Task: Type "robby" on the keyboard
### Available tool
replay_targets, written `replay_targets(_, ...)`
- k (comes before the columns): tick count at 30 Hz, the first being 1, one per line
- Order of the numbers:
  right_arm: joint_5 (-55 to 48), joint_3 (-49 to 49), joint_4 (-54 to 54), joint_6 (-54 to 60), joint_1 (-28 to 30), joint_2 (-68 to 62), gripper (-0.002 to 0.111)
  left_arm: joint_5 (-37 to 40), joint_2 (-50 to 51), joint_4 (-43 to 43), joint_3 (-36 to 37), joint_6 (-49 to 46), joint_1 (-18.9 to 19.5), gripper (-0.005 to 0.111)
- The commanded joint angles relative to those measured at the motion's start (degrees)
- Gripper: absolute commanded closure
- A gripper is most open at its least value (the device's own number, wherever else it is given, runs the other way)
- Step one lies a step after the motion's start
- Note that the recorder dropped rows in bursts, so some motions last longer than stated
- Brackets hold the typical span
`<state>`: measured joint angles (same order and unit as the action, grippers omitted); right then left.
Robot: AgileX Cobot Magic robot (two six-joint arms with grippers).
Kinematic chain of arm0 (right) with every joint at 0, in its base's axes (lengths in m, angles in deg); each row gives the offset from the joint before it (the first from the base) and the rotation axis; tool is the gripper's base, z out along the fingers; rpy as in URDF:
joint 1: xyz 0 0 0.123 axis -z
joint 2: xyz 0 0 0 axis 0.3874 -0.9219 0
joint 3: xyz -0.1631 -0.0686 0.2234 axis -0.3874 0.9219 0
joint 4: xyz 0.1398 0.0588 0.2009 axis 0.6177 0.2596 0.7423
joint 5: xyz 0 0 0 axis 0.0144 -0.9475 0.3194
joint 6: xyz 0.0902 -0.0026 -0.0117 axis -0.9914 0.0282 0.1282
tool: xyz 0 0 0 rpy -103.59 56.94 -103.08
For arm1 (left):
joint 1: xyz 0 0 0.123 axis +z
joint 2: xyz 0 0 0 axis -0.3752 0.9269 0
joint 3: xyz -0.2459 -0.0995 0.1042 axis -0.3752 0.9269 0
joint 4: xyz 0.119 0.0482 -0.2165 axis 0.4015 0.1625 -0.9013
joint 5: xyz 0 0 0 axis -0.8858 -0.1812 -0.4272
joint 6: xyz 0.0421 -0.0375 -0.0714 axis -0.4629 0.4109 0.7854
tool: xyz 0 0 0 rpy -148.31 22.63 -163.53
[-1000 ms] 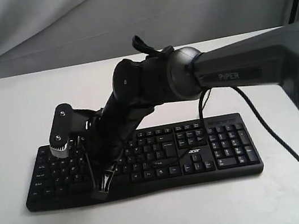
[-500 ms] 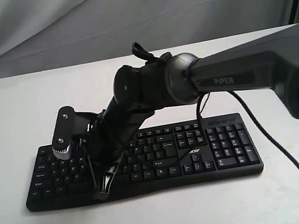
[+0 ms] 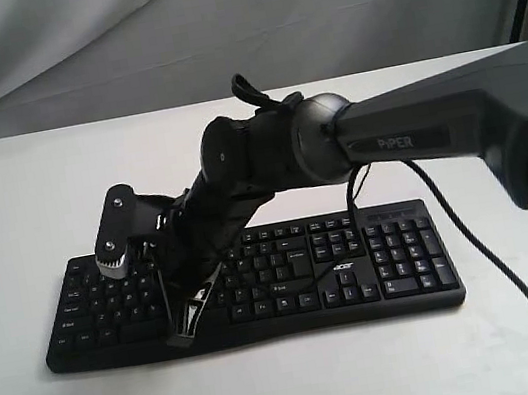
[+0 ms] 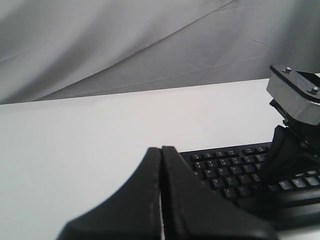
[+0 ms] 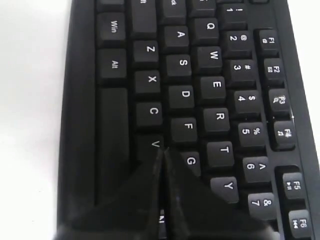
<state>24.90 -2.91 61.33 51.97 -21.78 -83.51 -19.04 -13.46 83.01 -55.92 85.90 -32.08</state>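
The black keyboard (image 3: pixel 386 258) lies across the white table, acer logo towards its right half. My right arm reaches over to the keyboard's left half. Its gripper (image 3: pixel 182 337) is shut, fingers pointing steeply down at the lower letter rows near the front edge. In the right wrist view the shut tips (image 5: pixel 163 151) sit at the boundary of the V and G keys (image 5: pixel 190 161), with part of an N legend showing behind them; contact with a key cannot be told. My left gripper (image 4: pixel 161 149) is shut, empty, off the keyboard's (image 4: pixel 225 170) left end.
A thin black cable (image 3: pixel 499 270) runs from the right arm down over the table at the right. A grey cloth backdrop (image 3: pixel 116 40) hangs behind the table. The right arm's wrist camera block (image 4: pixel 295 95) shows in the left wrist view.
The right arm has barely moved. Both grippers stay shut.
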Motion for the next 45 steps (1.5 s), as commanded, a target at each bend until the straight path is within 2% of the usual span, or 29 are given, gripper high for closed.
replay_targets(1,0.41,-0.44,-0.37,-0.22,-0.01,-0.55,0.108,-0.33,-0.2,0.27,0.25,0.16,-0.32,0.107)
replay_targets(17,0.52,-0.44,-0.37,-0.31,-0.01,-0.83,0.108,-0.33,-0.2,0.27,0.25,0.16,-0.32,0.107)
replay_targets(27,0.82,-0.44,-0.37,-0.35,-0.01,3.48,0.108,-0.33,-0.2,0.27,0.25,0.16,-0.32,0.107)
replay_targets(45,-0.38,-0.44,0.08,-0.84,-0.01,1.11,0.108,-0.33,-0.2,0.27,0.25,0.16,-0.32,0.107)
